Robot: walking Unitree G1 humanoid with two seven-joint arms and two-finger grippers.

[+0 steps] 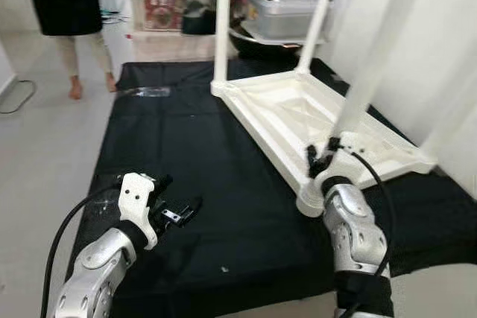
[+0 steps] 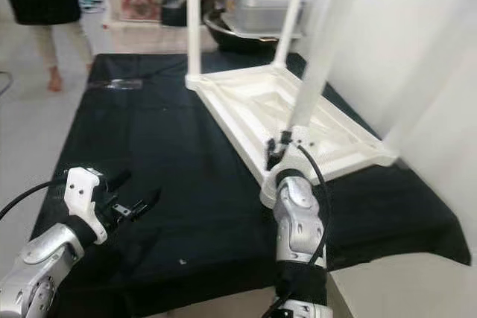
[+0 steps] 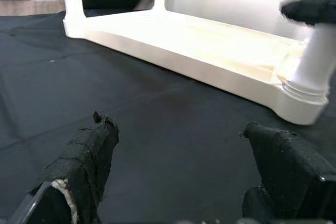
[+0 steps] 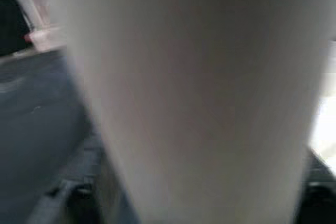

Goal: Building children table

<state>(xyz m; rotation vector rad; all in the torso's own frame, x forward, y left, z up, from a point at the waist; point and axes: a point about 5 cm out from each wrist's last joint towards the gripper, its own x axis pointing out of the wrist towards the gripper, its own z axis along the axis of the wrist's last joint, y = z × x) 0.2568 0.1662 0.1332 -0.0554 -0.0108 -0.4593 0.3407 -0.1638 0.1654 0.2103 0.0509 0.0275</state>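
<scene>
Tabletop (image 1: 287,113): white, upside down on the black cloth (image 1: 201,184), underside up so the corner sockets can take legs
Far legs (image 1: 222,20): two, standing upright from the far corners, apparently seated
Near leg (image 1: 376,57): standing upright in the near corner socket, apparently seated
Right gripper (image 1: 320,158): at the foot of the near leg, fingers at either side of it; seems clamped on the leg to steady or turn it in the socket
Left gripper (image 1: 175,214): low over the cloth, well apart from the tabletop's near edge; fingers (image 3: 84,161) spread wide, holding nothing
Person (image 1: 67,5): standing beyond the cloth's far left corner
</scene>
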